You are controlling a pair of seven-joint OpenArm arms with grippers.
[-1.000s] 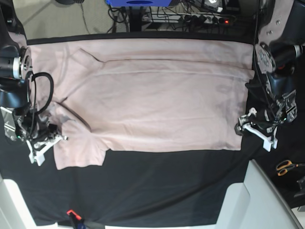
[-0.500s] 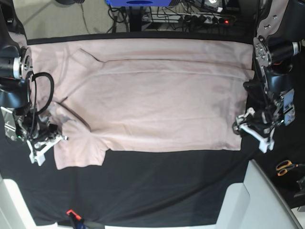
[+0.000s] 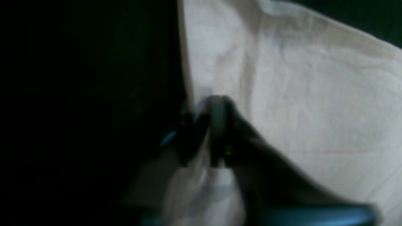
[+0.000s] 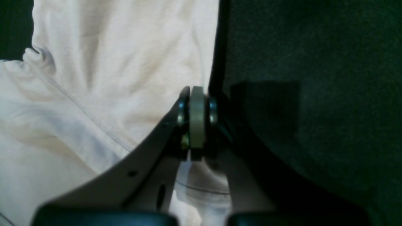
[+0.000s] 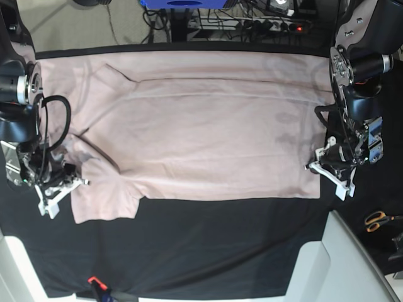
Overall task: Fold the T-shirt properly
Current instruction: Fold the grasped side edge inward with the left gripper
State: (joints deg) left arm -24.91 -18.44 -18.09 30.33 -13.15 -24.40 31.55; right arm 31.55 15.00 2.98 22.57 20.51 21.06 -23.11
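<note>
Two end effectors closed at edges of plain pale pink cotton T-shirt (image 5: 208, 126), lying partly folded across black-covered desk (image 5: 208, 245): left end effector (image 5: 313, 167) at hem, right end effector (image 5: 77, 182) at sleeve. Light, limp, crease-prone; grip at edges.

The right gripper (image 4: 197, 121) has its fingers (image 4: 181, 113) pressed together at the T-shirt (image 4: 94, 94) sleeve's edge, beside black table cloth (image 4: 314, 94).

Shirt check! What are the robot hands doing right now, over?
Both grippers closed at shirt edges: left gripper at hem corner, right gripper at sleeve. Shirt lying flat, partly folded. Nothing lying on it.
</note>
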